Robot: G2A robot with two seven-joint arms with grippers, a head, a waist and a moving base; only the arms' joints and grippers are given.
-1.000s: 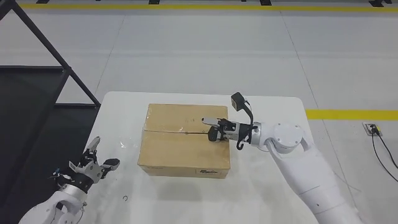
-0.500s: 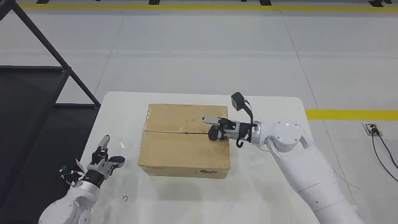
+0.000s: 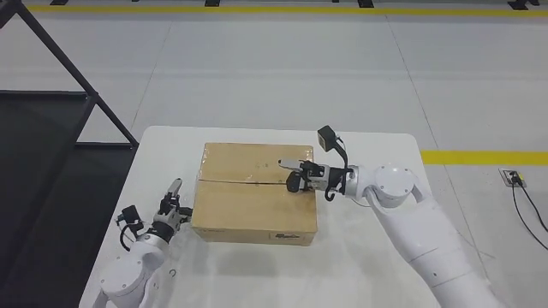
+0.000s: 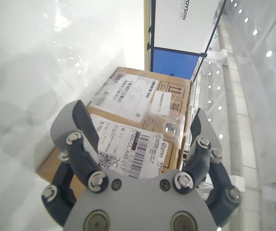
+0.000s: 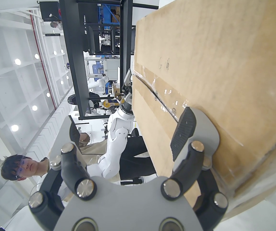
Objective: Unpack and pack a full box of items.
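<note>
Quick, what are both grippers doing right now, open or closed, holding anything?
Left gripper: open, empty, facing the box side.
Right gripper: open, empty, over the box top.

Inside of the box point(image 3: 253, 201) hidden
Shut flaps cover its contents; the right wrist view's edges cut off part of its top.

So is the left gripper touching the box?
Cannot tell. In the top view the left gripper sits right beside the box, at its side, but neither a gap nor contact is plain.

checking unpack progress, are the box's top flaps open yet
No, both top flaps of the cardboard box lie flat and meet at the centre seam, where the right gripper is.
</note>
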